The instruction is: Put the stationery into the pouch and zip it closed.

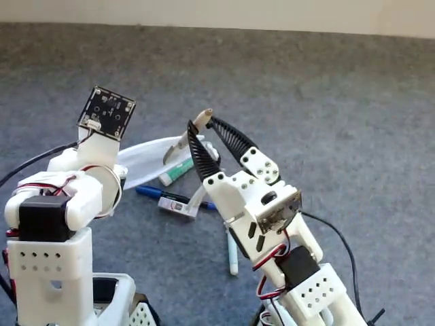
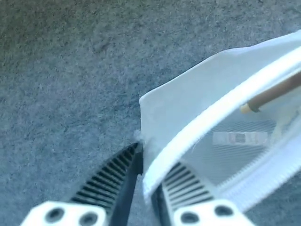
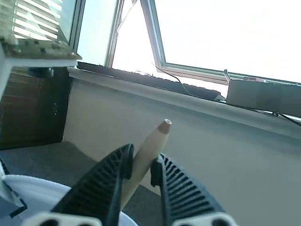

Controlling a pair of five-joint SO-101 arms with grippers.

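Pencil [image 1: 204,115], tan wood, clamped near its upper end in the right tool [image 1: 201,123]. Long axis is steeply tilted: capped tip up past the fingertips, shaft running down and away from the tool toward the pouch [image 1: 146,159]. In the right wrist view the pencil [image 3: 150,143] sits squeezed between both jaws of the right tool [image 3: 142,155].

The pouch is white mesh, lying just beyond and below the right tool, mouth facing it. The left tool [image 2: 150,169] is pinched shut on the pouch [image 2: 188,108] rim at one end, holding the mouth gaping. In that view the pencil [image 2: 277,92] has its lower end over or just inside the opening; can't tell if it touches the mesh.

Judgement: the insert turns on sliding the pencil along its own axis, down into the mouth. The right arm has it; the left only braces.

Loose on the bench [image 1: 353,102], under the right tool: blue pen [image 1: 160,193], green-and-white tube [image 1: 178,172], white pen [image 1: 232,255]. All are outside the pouch and nearer the right arm. Zip not closed yet.
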